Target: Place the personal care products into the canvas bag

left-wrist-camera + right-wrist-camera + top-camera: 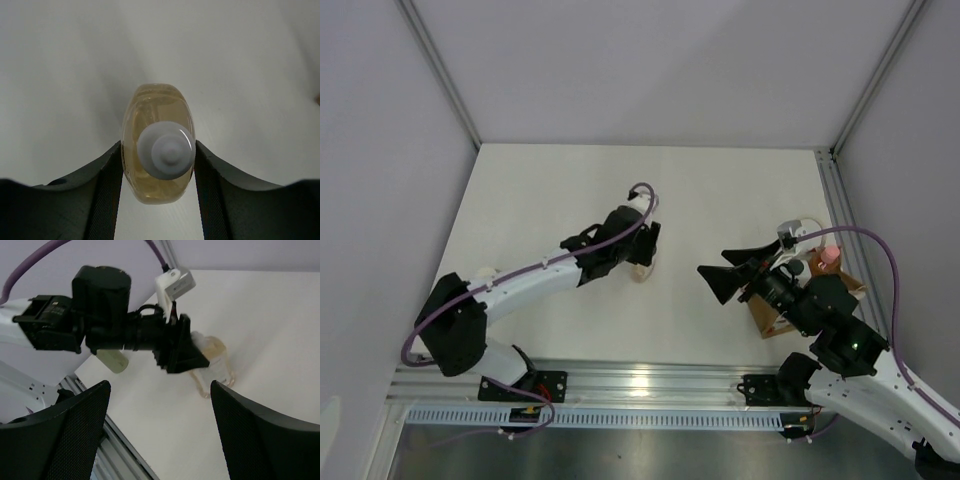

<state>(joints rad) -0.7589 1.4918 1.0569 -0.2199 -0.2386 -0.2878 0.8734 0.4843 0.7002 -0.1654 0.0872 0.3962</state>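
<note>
Overhead, two robot arms are reaching across a pale bench (550, 190). The left claw (157, 146) is closing snugly on the slim amber bottle (155, 102), its two dark fingers (107, 195) pressing against opposite sides of the body just below the white cap (166, 150). The bottle is held tilted in the air above the middle of the bench, well apart from the bag. The right claw (713, 262) is hanging with its fingers spread wide, gripping nothing and pointing left toward the bottle. The tan canvas bag (852, 286) is sitting at the bench's right edge, mostly hidden under the right arm, with a cream handle (804, 222) looping out. A pink cap (829, 256) is poking up at the bag's far end.
</note>
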